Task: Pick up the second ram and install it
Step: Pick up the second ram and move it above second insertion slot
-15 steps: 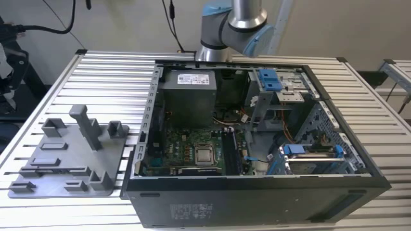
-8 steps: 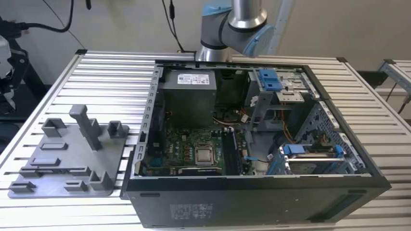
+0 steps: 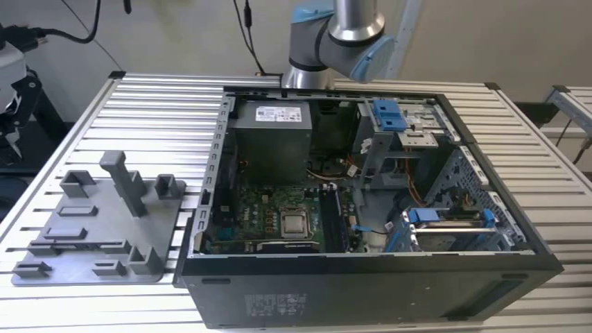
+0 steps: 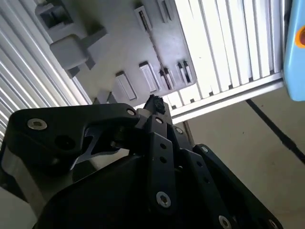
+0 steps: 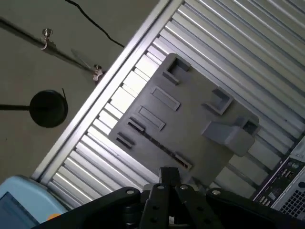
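Note:
My gripper (image 4: pixel 155 102) (image 5: pixel 167 175) hangs high over the grey parts holder (image 4: pixel 128 47) (image 5: pixel 181 114), its black fingers drawn together to a narrow tip, shut, with nothing seen between them. In the exterior view the holder (image 3: pixel 102 222) lies at the left on the slatted table, beside the open computer case (image 3: pixel 370 260). Inside the case, the motherboard (image 3: pixel 277 208) carries dark memory slots (image 3: pixel 335 225) next to the processor socket. The second ram stands in the holder's long slot. The arm's elbow (image 3: pixel 337 35) stands behind the case.
The holder's slots and posts stick up from its base. Blue drive-bay clips (image 3: pixel 389 114) sit in the case's upper part. The table edge (image 4: pixel 224 100) runs close to the holder, with bare floor beyond. A light-blue housing (image 4: pixel 295 47) and a black round base (image 5: pixel 47 109) lie off the table.

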{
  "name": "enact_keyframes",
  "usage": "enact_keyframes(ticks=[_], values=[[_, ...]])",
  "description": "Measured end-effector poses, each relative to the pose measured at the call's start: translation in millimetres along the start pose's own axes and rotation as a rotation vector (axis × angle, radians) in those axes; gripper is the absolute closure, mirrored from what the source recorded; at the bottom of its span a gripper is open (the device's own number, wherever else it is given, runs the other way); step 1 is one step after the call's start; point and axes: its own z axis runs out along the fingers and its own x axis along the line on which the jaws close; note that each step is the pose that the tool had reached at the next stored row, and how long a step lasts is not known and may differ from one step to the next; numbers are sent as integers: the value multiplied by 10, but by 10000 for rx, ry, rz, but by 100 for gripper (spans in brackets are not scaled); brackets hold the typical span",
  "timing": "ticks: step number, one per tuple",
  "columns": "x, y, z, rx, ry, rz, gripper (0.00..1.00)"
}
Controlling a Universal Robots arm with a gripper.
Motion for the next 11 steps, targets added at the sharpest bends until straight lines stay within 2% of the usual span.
enact_keyframes(ticks=[6, 11], values=[[1, 0, 7, 24, 42, -937, 89], [1, 0, 13, 42, 71, -1549, 89]])
